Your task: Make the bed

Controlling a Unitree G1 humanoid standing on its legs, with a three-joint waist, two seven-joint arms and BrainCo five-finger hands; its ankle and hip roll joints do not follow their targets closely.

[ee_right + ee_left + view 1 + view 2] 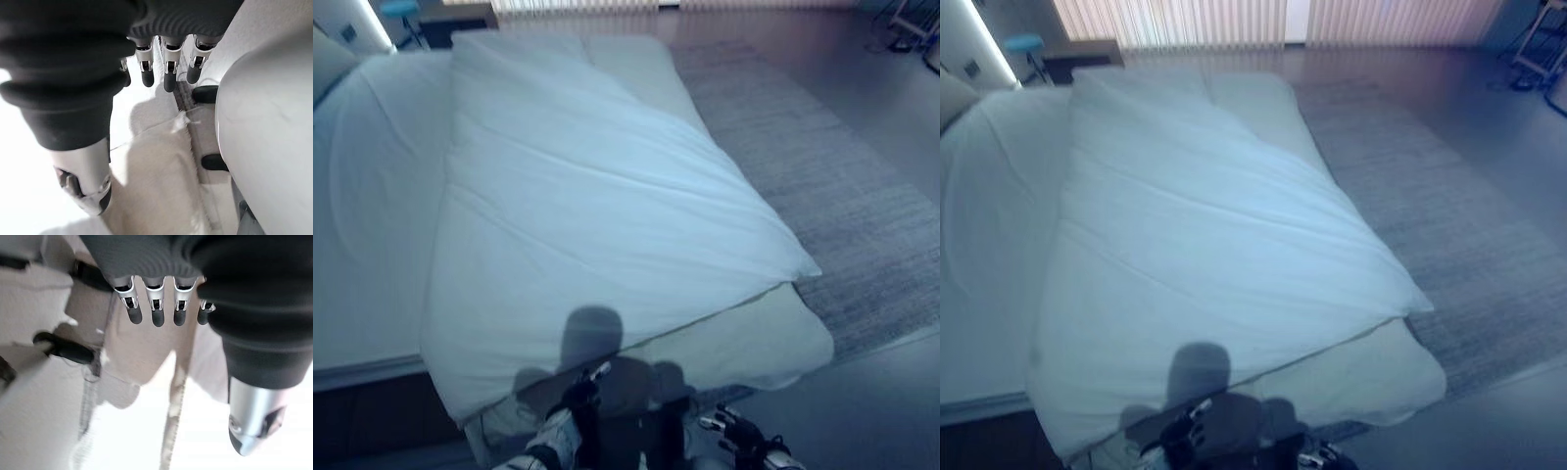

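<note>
A white duvet (587, 225) lies askew across the bed, its near right corner (803, 266) reaching past the mattress edge. Pale mattress (754, 338) shows bare beneath it at the near end and at the far right (641, 69). My left hand (570, 416) hangs low at the bed's near edge, just below the duvet's hem. In the left wrist view its fingers (154, 308) are relaxed and hold nothing. My right hand (744, 436) sits low beside the bed's near corner, its fingers (168, 66) loose and empty.
A grey rug (832, 186) covers the floor right of the bed. White sheet (362, 196) and a pillow (328, 64) lie at the left. A dark nightstand (1077, 54) and a blue stool (1023, 44) stand at the far end, by curtains (1234, 20).
</note>
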